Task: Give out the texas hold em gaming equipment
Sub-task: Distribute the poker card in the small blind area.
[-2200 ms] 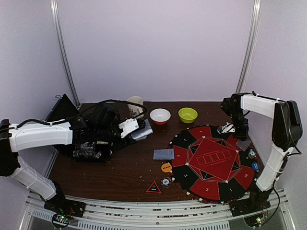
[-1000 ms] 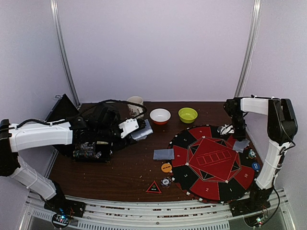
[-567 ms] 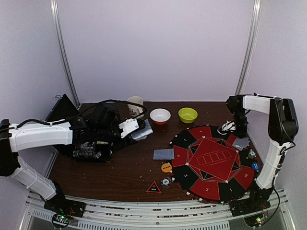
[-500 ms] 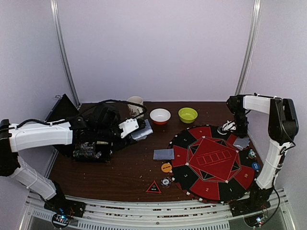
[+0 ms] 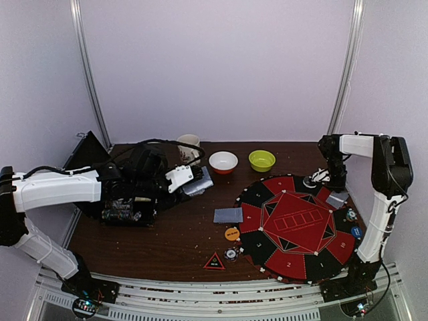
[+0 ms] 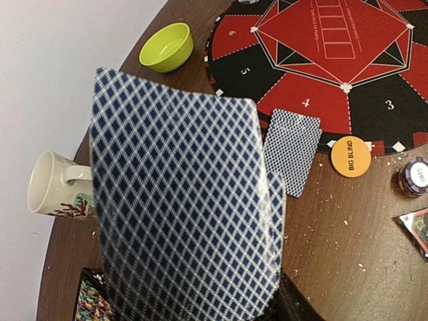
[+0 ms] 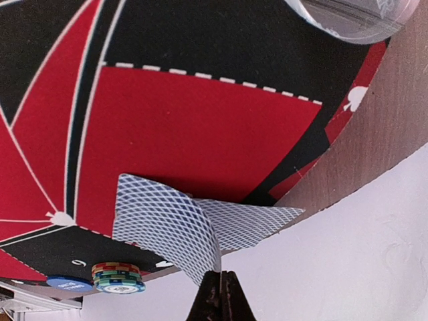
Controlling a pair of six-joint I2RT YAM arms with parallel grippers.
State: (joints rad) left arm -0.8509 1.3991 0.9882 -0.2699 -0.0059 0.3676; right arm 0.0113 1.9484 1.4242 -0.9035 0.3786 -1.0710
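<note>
1. Gripping a thick deck of cards (image 6: 180, 214), the left fingers (image 6: 295, 306) are clamped on it above the left half of the counter (image 5: 167, 241). In the wrist view the diamond-patterned backs hide the fingers almost wholly, and only a dark sliver shows at the deck's lower right.
2. The deck covers part of the mug (image 6: 53, 184) behind it. A rack of coloured chips (image 6: 93, 301) peeps out at the bottom left corner, mostly cut off.
3. A loose card (image 6: 292, 150) lies flat on the counter just beside the rim of the round red-and-black mat (image 5: 294, 227). I cannot tell whether it is one card or several.
4. An orange disc (image 6: 350, 156) reading BIG BLIND sits near that card.
5. A small chip pile (image 6: 414, 177) is clipped by the frame's right edge. Only a corner of the red-edged triangle marker (image 6: 418, 227) shows there.
6. The right fingers (image 7: 212, 301) are pressed together at the mat's far right rim, with a pair of cards (image 7: 174, 231) at their tips. The nearer card curls up to them and the other lies flatter. Whether both are pinched cannot be told.
7. Close by on the rim stand a stack of chips (image 7: 119, 277) and a blue disc (image 7: 70, 284), the disc partly behind the stack.
8. A clear round thing (image 7: 354, 20) is cut off at the top, and I cannot tell what it is.
9. A green bowl (image 5: 261, 160) and a white bowl (image 5: 223, 161) stand side by side at the counter's far side.
</note>
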